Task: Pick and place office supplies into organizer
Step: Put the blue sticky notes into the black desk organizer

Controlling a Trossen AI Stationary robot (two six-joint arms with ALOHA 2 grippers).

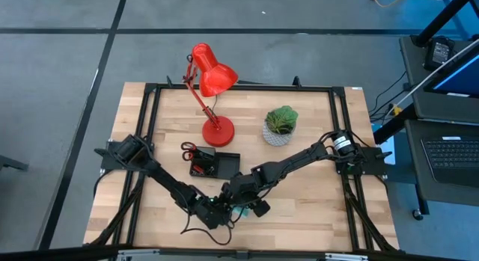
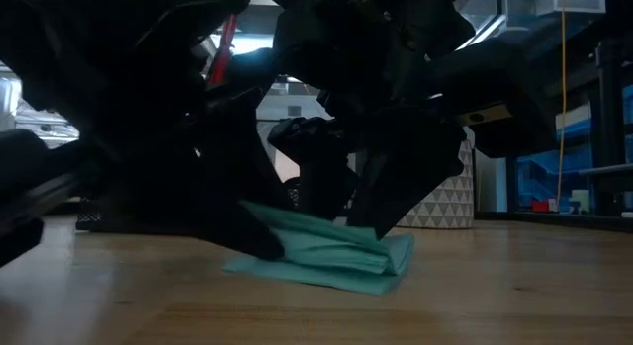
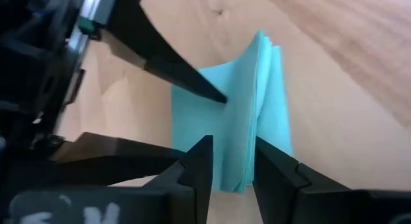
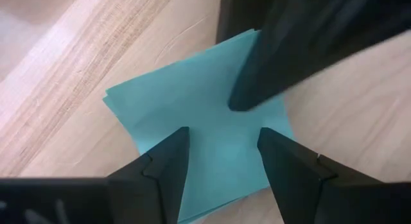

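From the high view I see both arms reaching to the near middle of the table. My left pincer and right pincer sit almost touching each other, with a sliver of the teal sticky-note pad peeking out just beside them. Behind the pincers lies the black organizer, with the red-handled scissors at its far left corner. Further back stand the red lamp and the green plant in its white pot.

Down at the low view, the sticky-note pad lies on the wood, its upper sheets lifted up off the stack on one side. Dark fingers come down onto it from both arms, but here I cannot tell which is which.

On the left wrist view, my left pincer has its fingers close together around a raised fold of the sticky-note pad; the sheets stand up between the tips, pinched or very nearly so. The other arm's finger presses its tip on the flat part just beyond.

On the right wrist view, my right pincer stands apart, fingers spread over the sticky-note pad, gripping nothing. The other arm's dark finger lands on the pad just ahead.
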